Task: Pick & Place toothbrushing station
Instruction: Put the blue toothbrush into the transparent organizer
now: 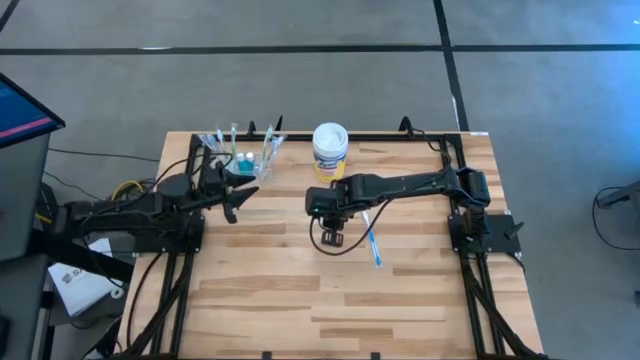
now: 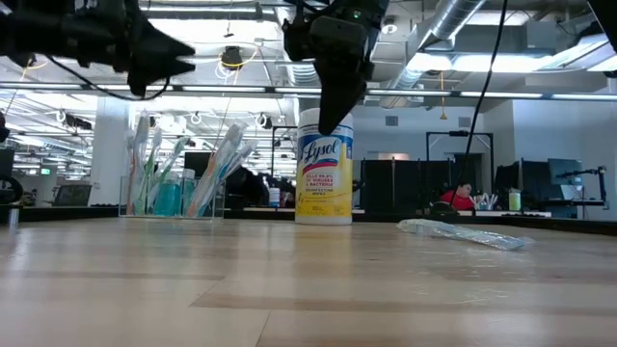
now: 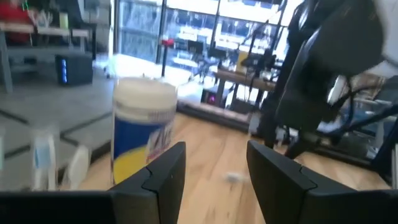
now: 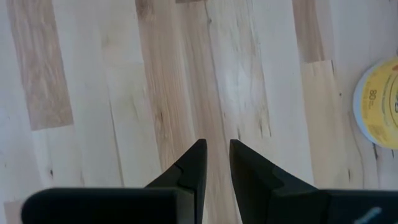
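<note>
A clear holder with several toothbrushes standing upright in it and teal toothpaste tubes stands at the table's far left. My left gripper hovers just near of it, high above the table, level, open and empty. One blue toothbrush in a clear wrapper lies flat on the table. My right gripper hangs above the table's middle, just left of that toothbrush. It points steeply down, its fingers a narrow gap apart with nothing between them.
A white-lidded, yellow-labelled Lysol tub stands at the far middle, just beyond my right gripper and right of the holder. Bare wood lies along the near half of the table. Black frame rails run down both table sides.
</note>
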